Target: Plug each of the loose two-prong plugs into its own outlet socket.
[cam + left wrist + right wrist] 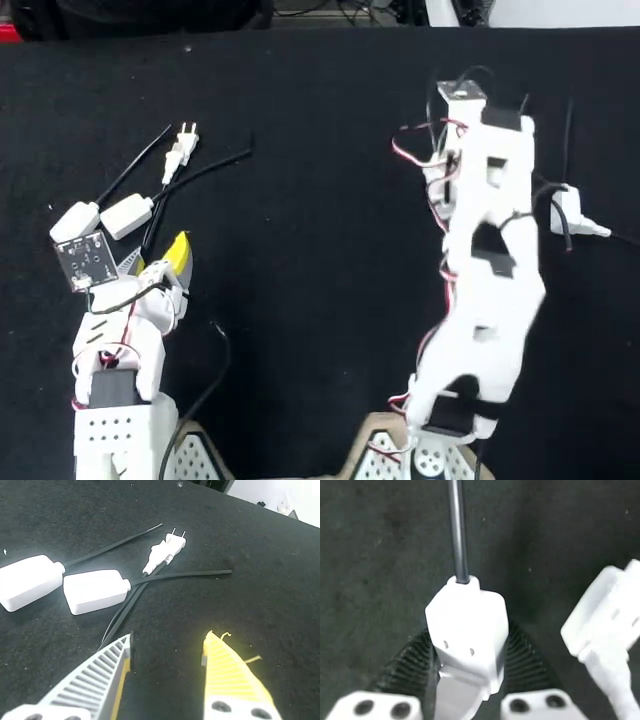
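Note:
Two white outlet sockets point(30, 580) point(95, 590) lie side by side on the black cloth, with black cables running off them. Just beyond them a loose white two-prong plug point(167, 547) lies flat, prongs pointing away. My left gripper point(167, 640) hangs open above the cloth, a short way short of the sockets, holding nothing. In the high view it sits at the left point(165, 262), below the sockets point(127, 215) and the plug point(180, 150). My right gripper point(470, 632) is shut on a white socket block point(467, 625) with two slots. A second white connector point(607, 615) lies close beside it.
Loose black cable ends point(200, 573) cross the cloth near the plug. At the right the raised right arm point(490, 260) covers much of the cloth. Beside it sit a white connector point(578, 215) and a black cable point(569, 130). The cloth's far edge runs along the back.

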Motion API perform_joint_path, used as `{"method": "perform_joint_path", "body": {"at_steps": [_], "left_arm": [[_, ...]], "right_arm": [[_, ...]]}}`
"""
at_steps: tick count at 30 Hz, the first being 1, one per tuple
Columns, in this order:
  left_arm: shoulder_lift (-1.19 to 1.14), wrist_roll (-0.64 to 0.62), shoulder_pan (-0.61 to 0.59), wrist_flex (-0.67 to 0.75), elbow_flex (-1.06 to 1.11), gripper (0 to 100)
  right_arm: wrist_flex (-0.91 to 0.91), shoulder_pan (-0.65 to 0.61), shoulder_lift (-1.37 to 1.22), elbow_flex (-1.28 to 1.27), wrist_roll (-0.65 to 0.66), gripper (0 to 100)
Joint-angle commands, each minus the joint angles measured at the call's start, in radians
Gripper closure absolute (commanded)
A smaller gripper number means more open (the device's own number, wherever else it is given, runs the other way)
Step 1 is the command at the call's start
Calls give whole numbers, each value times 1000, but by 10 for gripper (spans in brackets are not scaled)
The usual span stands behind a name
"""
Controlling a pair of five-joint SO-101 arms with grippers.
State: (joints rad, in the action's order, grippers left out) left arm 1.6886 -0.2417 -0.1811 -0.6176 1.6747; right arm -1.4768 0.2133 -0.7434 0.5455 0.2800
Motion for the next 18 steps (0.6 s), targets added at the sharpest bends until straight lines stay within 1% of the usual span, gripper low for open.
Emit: {"method": "perform_joint_path", "body": {"at_steps": [1,5,7,9,13,16,18], "left_arm": [[6,-5,-7,9,-10,770],[6,-5,-7,9,-8,770],[6,-5,-5,8,-8,770],[6,-5,-4,3,-8,770],[6,-5,-7,5,-8,770],[6,-5,-7,6,-8,770],[6,-5,-7,5,-8,770]], "right_arm": [[-120,12,-145,351,-8,954],[-261,-31,-303,691,2,775],[-287,-48,-358,851,0,730],[-288,-52,-378,966,-6,727],[-288,-64,-366,1101,-3,727],[-290,-83,-321,1122,-20,727],[-292,-103,-272,1099,-72,727]]}}
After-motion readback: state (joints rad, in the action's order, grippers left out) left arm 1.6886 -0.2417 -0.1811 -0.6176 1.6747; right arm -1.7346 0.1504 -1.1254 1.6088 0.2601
